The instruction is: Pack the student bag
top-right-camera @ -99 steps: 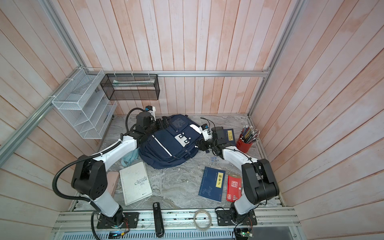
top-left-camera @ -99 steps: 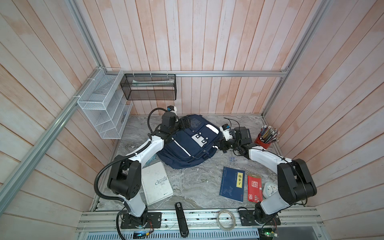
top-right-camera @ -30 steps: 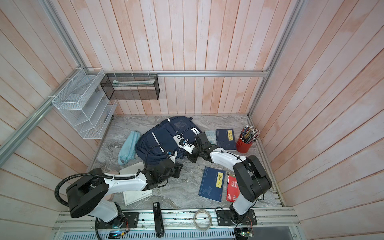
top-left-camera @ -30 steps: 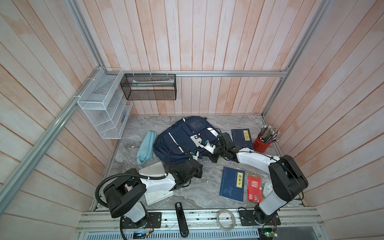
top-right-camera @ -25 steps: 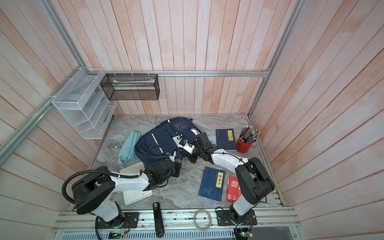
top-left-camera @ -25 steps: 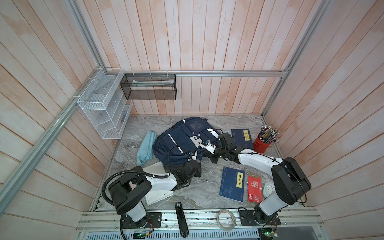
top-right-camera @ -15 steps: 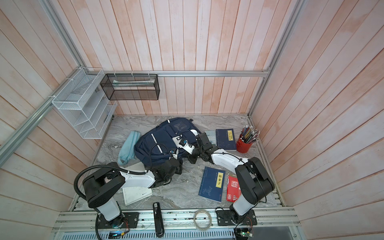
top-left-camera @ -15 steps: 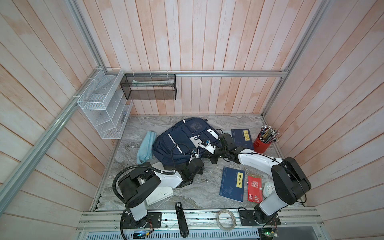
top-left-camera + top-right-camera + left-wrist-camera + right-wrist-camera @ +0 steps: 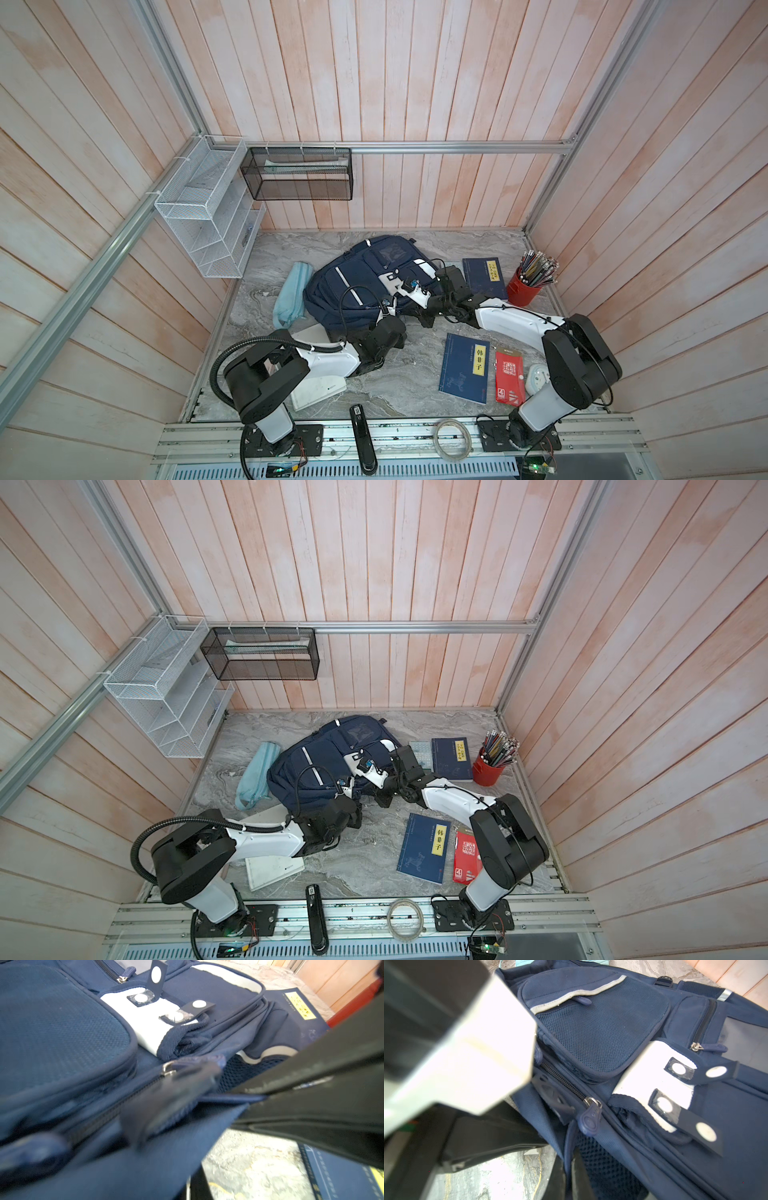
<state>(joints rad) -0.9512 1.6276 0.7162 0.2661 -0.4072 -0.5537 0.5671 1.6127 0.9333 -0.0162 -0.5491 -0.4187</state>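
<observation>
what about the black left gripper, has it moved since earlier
Yes. The left gripper went from behind the navy fabric backpack, nearer the white wire rack, to its near edge.

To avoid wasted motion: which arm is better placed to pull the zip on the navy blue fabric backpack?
Probably the left hand: shut beside the navy zip pull; the right hand grips the backpack edge.

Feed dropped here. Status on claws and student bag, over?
Both shut: left claw and right claw pinching student bag fabric beside a zip. Bag flat on table. Books, blue pouch outside it, none blocking.
</observation>
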